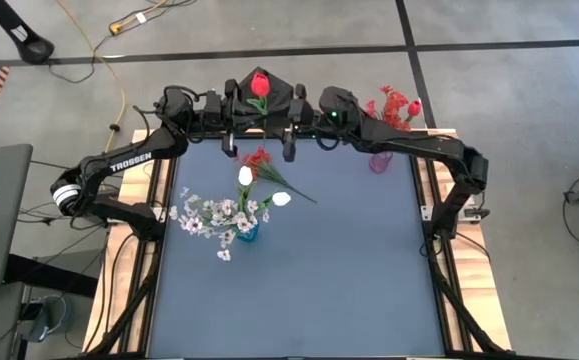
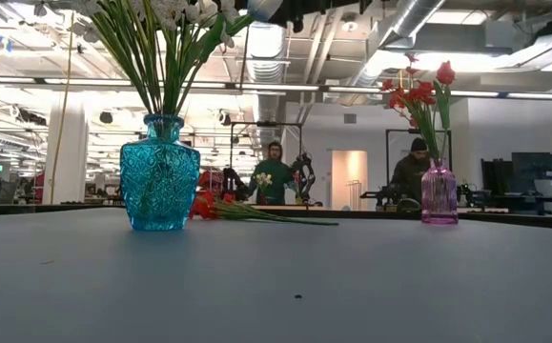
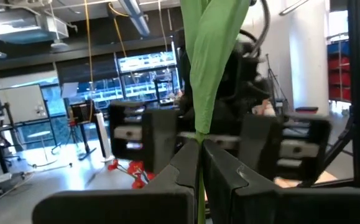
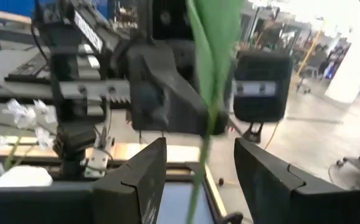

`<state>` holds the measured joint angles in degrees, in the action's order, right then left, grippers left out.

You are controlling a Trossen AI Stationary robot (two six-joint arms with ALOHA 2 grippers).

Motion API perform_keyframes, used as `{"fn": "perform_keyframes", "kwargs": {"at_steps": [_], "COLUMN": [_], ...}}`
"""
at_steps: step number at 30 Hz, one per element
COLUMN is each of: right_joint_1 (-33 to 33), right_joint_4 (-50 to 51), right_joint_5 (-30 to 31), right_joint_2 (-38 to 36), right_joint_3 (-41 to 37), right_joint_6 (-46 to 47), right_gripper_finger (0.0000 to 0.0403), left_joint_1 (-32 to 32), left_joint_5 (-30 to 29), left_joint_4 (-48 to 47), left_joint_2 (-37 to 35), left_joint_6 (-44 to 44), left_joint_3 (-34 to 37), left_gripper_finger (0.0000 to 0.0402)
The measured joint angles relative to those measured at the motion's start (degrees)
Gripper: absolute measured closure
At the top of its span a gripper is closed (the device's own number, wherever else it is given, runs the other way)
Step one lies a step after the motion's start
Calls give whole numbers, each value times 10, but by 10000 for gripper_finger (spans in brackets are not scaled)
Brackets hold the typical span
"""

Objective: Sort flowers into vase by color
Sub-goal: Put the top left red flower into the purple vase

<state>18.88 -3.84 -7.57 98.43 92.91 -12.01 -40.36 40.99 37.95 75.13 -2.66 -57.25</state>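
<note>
1. Left end effector point(image 3: 199, 163): clamped on the thin green stem of a red artificial tulip point(image 1: 259, 84), held above the counter's point(image 1: 349, 280) far edge.
2. Right end effector point(image 4: 198, 171): fingers apart, flanking the same stem.
3. Turquoise glass vase point(image 2: 159, 173): held white flowers.
4. Pink glass vase point(image 2: 439, 193): held red flowers.

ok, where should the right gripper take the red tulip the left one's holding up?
Red tulip: grip the bare stem beside the left gripper's pinch, clear of the leaf. It runs thin and straight between the right gripper's open jaws, so closing squarely across it from either side should do.
</note>
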Motion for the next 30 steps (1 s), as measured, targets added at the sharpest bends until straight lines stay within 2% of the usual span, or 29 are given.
{"fn": "perform_keyframes", "kwargs": {"at_steps": [5, 14, 19, 24, 27, 30], "right_joint_1": [0, 4, 4, -17, -43, -79], "right_joint_4": [11, 37, 91, 168, 224, 245], "right_joint_5": [1, 27, 34, 51, 53, 60], "right_joint_2": [3, -7, -36, -96, -141, -202], "right_joint_3": [4, 5, 5, 5, -8, -60], "right_joint_6": [0, -3, -15, -39, -41, -43], "right_gripper_finger": [236, 378, 380, 380, 380, 380], "left_joint_1": [-1, -3, -3, -26, -60, -93], "left_joint_5": [10, -15, -6, 0, -17, -42], "left_joint_4": [-5, -32, -66, -82, -152, -251], "left_joint_2": [0, 0, -15, -71, -111, -137], "left_joint_6": [0, -8, 1, 3, 10, 60], "left_joint_3": [0, 0, 0, 0, 0, 1], "left_gripper_finger": [401, 400, 366, 312, 290, 281]}}
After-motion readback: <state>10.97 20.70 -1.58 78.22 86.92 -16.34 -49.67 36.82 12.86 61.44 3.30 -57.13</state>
